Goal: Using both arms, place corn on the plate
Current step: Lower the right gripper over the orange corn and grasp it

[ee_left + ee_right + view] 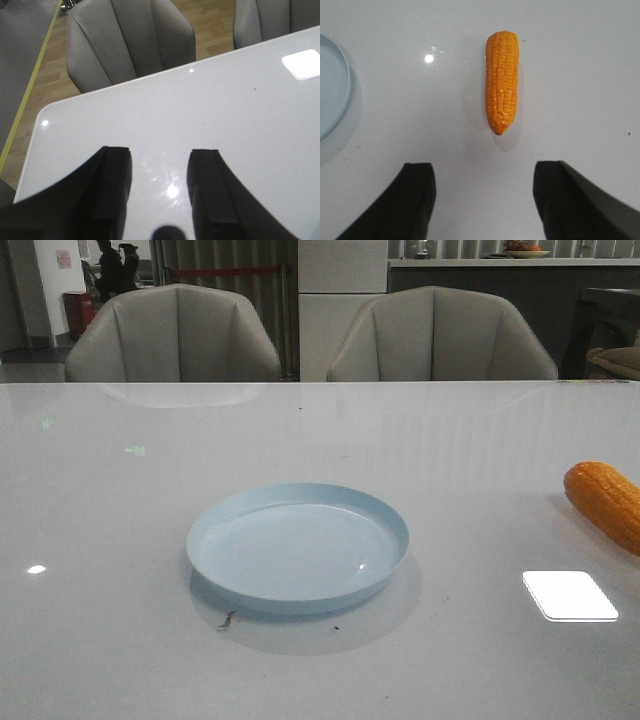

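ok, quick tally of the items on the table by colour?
Orange: 1, the corn
Pale blue: 1, the plate
Total: 2, lying apart on the table; nothing is on the plate.

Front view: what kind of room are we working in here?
Probably an office lounge or showroom, not a kitchen: a glossy white table, two grey padded chairs behind it, and a dark counter along the back wall.

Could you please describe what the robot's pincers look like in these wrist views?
Only fingers show. The left pincer has two matte black fingers with flat, squared tips and outer edges that curve wider toward the base. The right pincer has the same black, square-tipped fingers. No cables, markings or lights are visible, and neither arm appears in the front view.
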`<act>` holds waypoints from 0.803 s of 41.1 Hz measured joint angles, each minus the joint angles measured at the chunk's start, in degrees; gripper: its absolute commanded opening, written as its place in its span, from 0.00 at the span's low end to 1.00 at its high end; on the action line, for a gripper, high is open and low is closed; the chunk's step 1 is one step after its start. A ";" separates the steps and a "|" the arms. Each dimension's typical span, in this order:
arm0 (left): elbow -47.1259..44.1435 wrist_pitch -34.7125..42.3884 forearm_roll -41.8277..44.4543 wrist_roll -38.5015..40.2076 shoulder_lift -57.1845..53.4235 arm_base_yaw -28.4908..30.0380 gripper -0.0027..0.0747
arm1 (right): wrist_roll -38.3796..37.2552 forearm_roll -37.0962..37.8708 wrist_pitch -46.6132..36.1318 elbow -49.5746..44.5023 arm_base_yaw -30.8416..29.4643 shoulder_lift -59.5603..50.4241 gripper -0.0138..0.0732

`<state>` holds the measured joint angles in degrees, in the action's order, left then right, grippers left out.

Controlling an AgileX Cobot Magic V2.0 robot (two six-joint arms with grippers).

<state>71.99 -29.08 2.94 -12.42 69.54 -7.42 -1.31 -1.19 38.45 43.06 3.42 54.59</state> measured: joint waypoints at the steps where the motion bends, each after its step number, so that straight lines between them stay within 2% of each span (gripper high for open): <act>1: -3.83 1.50 -0.11 0.10 -1.71 0.00 0.48 | 0.00 0.00 0.00 0.00 0.00 0.00 0.77; 9: -26.37 6.66 -1.09 1.46 -14.44 0.02 0.48 | 0.00 0.00 2.41 0.00 0.00 0.00 0.77; 15: -35.98 6.90 -2.36 1.60 -20.33 0.02 0.48 | 0.00 0.00 4.60 0.00 0.00 0.83 0.77; 25: -38.40 5.77 -2.94 1.60 -22.56 0.02 0.48 | 0.00 1.60 4.39 2.46 0.00 8.55 0.77; 33: -38.40 5.73 -2.94 1.60 -22.56 0.02 0.48 | 0.00 2.27 5.20 11.12 0.00 19.99 0.77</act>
<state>33.59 -23.35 0.00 -10.82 46.99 -7.40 -1.31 1.08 43.65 54.18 3.42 74.58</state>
